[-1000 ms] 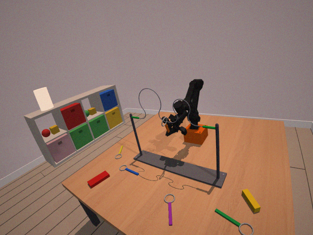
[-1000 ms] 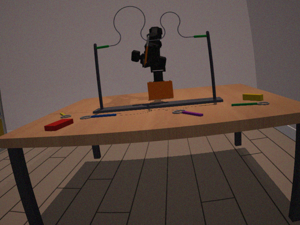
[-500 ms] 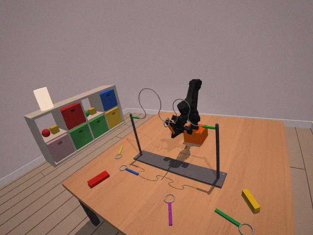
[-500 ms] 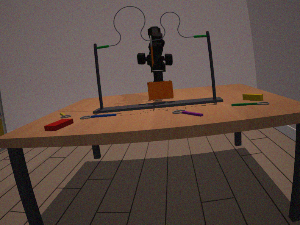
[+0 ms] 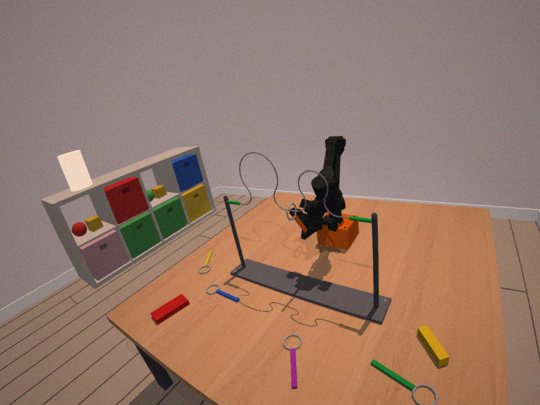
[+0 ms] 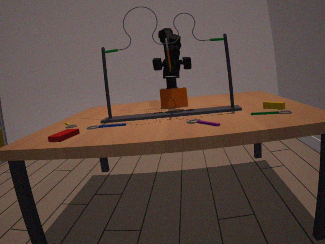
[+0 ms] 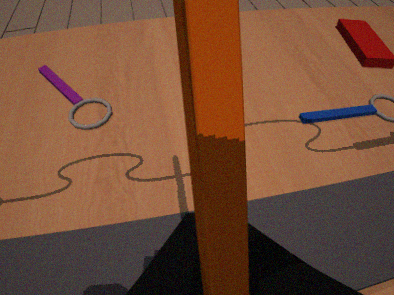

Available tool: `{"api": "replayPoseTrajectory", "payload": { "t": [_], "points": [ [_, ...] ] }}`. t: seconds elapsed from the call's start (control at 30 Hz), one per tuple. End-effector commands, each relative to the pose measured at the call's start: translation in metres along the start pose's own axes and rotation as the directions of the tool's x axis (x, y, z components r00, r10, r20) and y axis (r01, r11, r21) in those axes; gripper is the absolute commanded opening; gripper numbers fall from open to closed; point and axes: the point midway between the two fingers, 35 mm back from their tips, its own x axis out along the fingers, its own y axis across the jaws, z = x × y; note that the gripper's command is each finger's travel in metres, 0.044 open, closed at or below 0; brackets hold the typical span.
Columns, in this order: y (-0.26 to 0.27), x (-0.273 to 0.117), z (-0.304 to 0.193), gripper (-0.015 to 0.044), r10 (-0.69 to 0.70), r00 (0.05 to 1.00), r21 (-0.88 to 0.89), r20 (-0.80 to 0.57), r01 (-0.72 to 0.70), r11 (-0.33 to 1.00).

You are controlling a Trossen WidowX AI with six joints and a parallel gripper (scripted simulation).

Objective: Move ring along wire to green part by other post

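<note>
A red block (image 5: pixel 170 309) (image 6: pixel 63 135) (image 7: pixel 365 44) lies near the stand (image 5: pixel 346 300) (image 6: pixel 200 111) (image 7: pixel 320 214). Wire (image 5: pixel 254 152) (image 6: pixel 140 6) humps rise on both sides. The gripper (image 5: pixel 305 233) (image 6: pixel 170 68) (image 7: pixel 208 223) pinches the orange handle (image 5: pixel 298 223) (image 6: pixel 169 58) (image 7: pixel 215 79); its ring (image 5: pixel 287 211) (image 6: pixel 166 43) is above, at the wire's low middle bend.
</note>
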Motion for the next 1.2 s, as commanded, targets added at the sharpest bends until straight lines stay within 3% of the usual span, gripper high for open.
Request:
{"api": "replayPoseTrajectory", "payload": {
  "t": [0.0,0.53,1.17],
  "points": [
    [0.006,-0.001,0.003,-0.015,0.005,1.0,0.015,0.005,-0.005,1.0],
    [0.036,-0.005,0.004,-0.015,0.068,0.998,0.117,-0.001,-0.068,0.991],
    [0.093,-0.023,0.02,-0.015,0.261,0.965,0.42,0.016,-0.244,0.874]
  ]
}}
